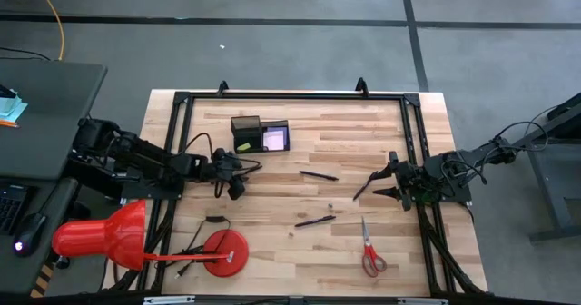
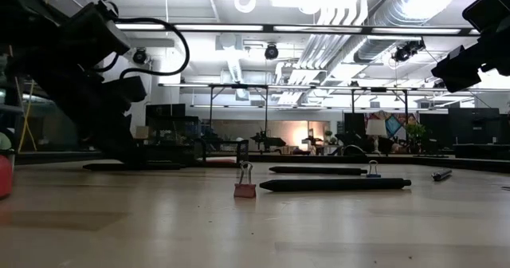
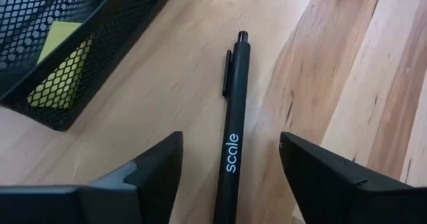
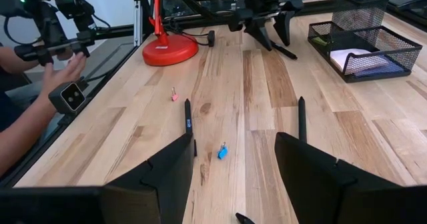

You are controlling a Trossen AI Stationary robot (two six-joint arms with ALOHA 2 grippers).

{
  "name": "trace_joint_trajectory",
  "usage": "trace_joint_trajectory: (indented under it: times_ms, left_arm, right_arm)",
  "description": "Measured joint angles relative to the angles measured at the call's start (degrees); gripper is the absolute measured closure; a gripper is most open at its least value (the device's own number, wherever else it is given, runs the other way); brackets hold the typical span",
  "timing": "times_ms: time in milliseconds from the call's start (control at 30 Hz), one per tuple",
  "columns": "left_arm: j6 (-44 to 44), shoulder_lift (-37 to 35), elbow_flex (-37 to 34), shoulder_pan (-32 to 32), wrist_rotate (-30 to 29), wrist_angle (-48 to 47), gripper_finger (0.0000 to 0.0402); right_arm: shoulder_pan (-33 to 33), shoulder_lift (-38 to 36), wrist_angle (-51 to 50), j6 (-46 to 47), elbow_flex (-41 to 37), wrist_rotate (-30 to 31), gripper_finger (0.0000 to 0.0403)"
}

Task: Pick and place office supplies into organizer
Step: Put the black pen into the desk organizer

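The black mesh organizer (image 1: 259, 134) stands at the table's far side, with a yellow piece (image 3: 57, 71) in one compartment and a pale pad (image 1: 275, 139) in the other. My left gripper (image 3: 230, 144) is open just in front of it. Its fingers stand on either side of a black pen (image 3: 235, 117) lying on the table, apart from it. My right gripper (image 1: 386, 180) is open and empty at the right. A pen (image 1: 365, 187) lies before it. Two more pens (image 1: 319, 174) (image 1: 315, 221) lie mid-table. The red-handled scissors (image 1: 370, 250) lie near the front right.
A red desk lamp (image 1: 100, 232) with its round base (image 1: 225, 252) stands at the front left. A pink clip (image 4: 174, 95) and a blue clip (image 4: 222, 151) lie mid-table. A person's hand (image 4: 63, 71) shows beyond the table's edge in the right wrist view.
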Motion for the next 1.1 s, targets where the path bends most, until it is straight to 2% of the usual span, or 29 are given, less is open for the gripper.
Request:
trace_joint_trajectory:
  times_ms: [467, 900, 1100]
  left_arm:
    - [-1.0, 0.0, -0.1, -0.1, -2.2, -2.2, 0.0262]
    - [0.0, 0.0, -0.2, 0.0, -1.2, -1.7, 0.029]
    - [-0.3, 0.1, -0.3, 0.0, 0.0, -0.6, 0.0321]
  right_arm:
    - [0.0, 0.0, 0.0, 0.0, 0.0, 0.0, 0.0197]
    - [0.0, 0.0, 0.0, 0.0, 0.0, 0.0, 0.0196]
    - [0.0, 0.0, 0.0, 0.0, 0.0, 0.0, 0.0196]
